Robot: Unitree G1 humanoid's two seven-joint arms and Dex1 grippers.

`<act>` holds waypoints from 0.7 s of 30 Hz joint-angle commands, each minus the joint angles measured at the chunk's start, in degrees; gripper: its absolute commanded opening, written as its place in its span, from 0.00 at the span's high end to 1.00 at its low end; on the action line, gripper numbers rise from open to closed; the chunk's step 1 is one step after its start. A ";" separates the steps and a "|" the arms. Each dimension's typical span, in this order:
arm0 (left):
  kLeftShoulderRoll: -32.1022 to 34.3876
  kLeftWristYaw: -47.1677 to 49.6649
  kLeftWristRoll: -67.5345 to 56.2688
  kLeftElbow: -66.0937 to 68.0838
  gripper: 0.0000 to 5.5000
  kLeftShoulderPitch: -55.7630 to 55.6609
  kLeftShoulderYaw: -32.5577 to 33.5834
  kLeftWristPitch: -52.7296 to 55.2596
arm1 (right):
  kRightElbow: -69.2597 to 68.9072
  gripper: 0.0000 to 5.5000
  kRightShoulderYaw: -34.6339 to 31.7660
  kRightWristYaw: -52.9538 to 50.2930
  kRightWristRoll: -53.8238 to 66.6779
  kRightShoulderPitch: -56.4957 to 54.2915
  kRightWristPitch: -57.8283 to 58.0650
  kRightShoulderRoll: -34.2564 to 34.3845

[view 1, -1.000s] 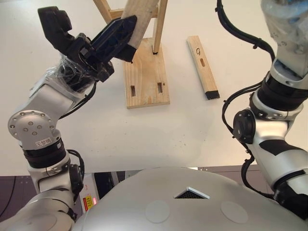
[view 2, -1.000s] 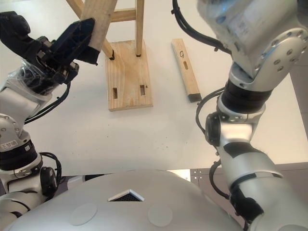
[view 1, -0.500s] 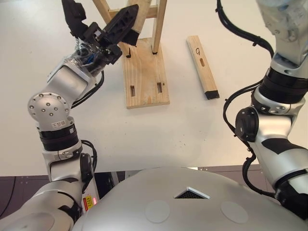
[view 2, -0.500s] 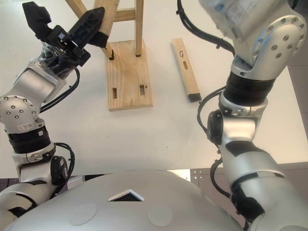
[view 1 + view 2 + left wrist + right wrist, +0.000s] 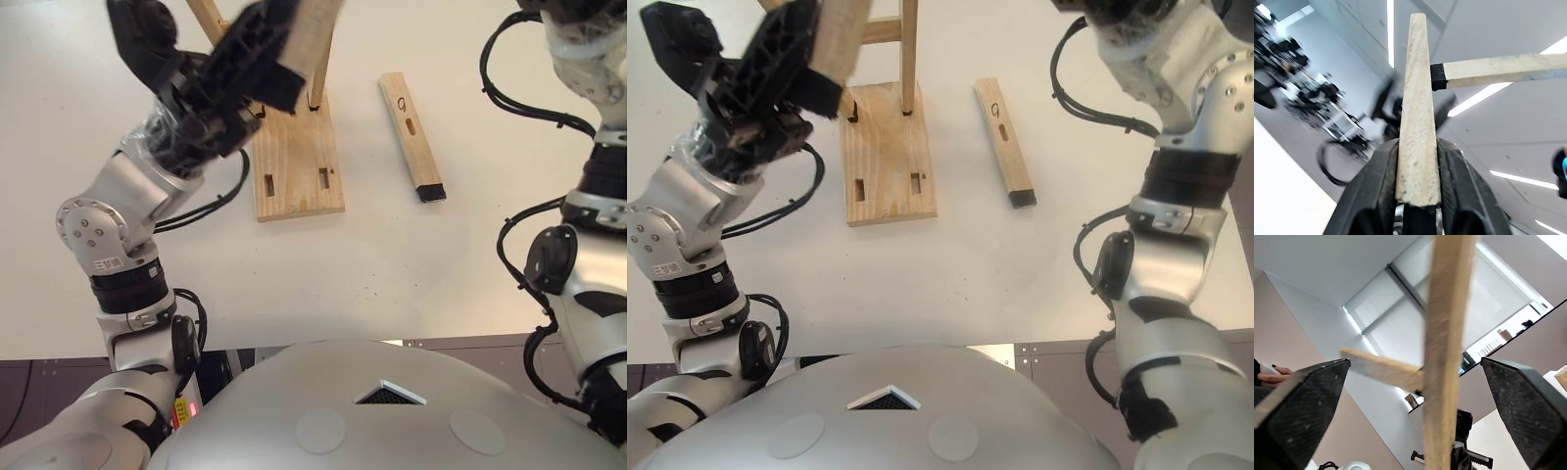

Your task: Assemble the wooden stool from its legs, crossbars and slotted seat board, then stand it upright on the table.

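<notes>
The left claw (image 5: 1418, 203) was clamped tight on a leg (image 5: 1418, 107) raised over the seat board (image 5: 294, 162) lying flat on the surface (image 5: 392, 255) — the right claw (image 5: 1415, 364) gaped wide around an upright (image 5: 1447, 308) — so I'd line that leg square with its slot, then press straight down.

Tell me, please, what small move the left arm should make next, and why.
Probably lower the wooden piece in the left gripper toward the empty near slot of the seat board. The gripper is shut on that piece, raised near the board; the far slots already hold upright legs, and both near slots are bare.
</notes>
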 commanded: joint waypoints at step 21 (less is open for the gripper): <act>-9.30 -1.58 -7.14 13.60 0.82 -1.78 -2.87 10.17 | -0.72 0.35 -6.38 8.02 2.03 -2.58 9.42 3.28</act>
